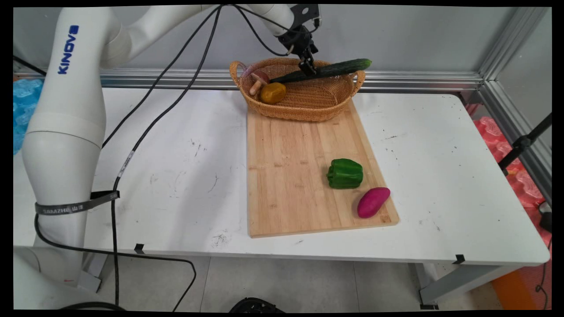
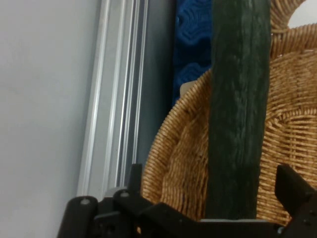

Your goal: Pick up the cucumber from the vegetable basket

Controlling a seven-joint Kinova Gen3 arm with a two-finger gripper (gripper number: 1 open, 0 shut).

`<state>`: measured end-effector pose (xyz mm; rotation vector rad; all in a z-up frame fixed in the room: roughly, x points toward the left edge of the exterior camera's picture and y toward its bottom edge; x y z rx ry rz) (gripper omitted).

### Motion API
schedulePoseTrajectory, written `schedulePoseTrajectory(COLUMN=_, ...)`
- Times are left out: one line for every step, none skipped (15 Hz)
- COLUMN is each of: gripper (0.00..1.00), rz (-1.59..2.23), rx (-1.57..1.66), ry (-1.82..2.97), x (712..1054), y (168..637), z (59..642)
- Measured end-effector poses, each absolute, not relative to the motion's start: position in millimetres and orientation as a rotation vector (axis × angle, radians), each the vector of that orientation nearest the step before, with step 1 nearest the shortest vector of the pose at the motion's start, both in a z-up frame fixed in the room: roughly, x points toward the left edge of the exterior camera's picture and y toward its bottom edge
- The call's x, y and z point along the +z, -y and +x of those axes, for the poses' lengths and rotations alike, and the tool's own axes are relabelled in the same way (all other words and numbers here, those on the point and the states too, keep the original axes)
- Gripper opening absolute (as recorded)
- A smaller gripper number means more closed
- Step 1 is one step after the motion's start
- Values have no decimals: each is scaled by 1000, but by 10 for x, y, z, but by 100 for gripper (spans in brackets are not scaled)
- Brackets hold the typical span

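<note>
The hand (image 1: 308, 66) is seen above the basket (image 1: 304, 103) at the far side of the table (image 1: 176, 176), open around a cucumber (image 1: 326, 70). The cucumber is between the fingers near its middle, tilted, its higher end pointing toward 2 o'clock past the basket's right handle and its lower end dipping toward 8 o'clock into the basket. In the hand view the cucumber (image 2: 237, 109) is seen running straight up from between the fingers (image 2: 292, 191), with the woven basket (image 2: 292, 134) behind it. In the basket's 9 o'clock part a mushroom (image 1: 258, 81) and a yellow-brown potato (image 1: 272, 93) are seen lying just beside each other. The basket is set on the far end of a cutting board (image 1: 291, 176). At the board's 4 o'clock corner a green pepper (image 1: 345, 174) and a purple sweet potato (image 1: 373, 202) are lying close together.
</note>
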<state>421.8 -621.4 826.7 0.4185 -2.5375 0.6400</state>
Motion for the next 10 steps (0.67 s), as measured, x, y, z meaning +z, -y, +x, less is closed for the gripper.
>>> schedulePoseTrajectory(gripper=100, rz=420, rx=638, ry=2537, x=8249, y=6218, z=4218)
schedulePoseTrajectory(gripper=100, rz=423, rx=636, ry=2536, x=8223, y=6223, z=4216)
schedulePoseTrajectory(gripper=100, rz=425, rx=634, ry=2535, x=8206, y=6227, z=4216)
schedulePoseTrajectory(gripper=100, rz=430, rx=631, ry=2533, x=8177, y=6234, z=4217)
schedulePoseTrajectory(gripper=100, rz=434, rx=629, ry=2531, x=8153, y=6242, z=4214)
schedulePoseTrajectory(gripper=100, rz=439, rx=627, ry=2528, x=8125, y=6252, z=4211)
schedulePoseTrajectory(gripper=100, rz=444, rx=627, ry=2525, x=8103, y=6260, z=4209)
schedulePoseTrajectory(gripper=100, rz=450, rx=626, ry=2522, x=8076, y=6269, z=4207)
schedulePoseTrajectory(gripper=100, rz=455, rx=627, ry=2519, x=8052, y=6278, z=4206)
schedulePoseTrajectory(gripper=100, rz=459, rx=628, ry=2516, x=8032, y=6285, z=4204)
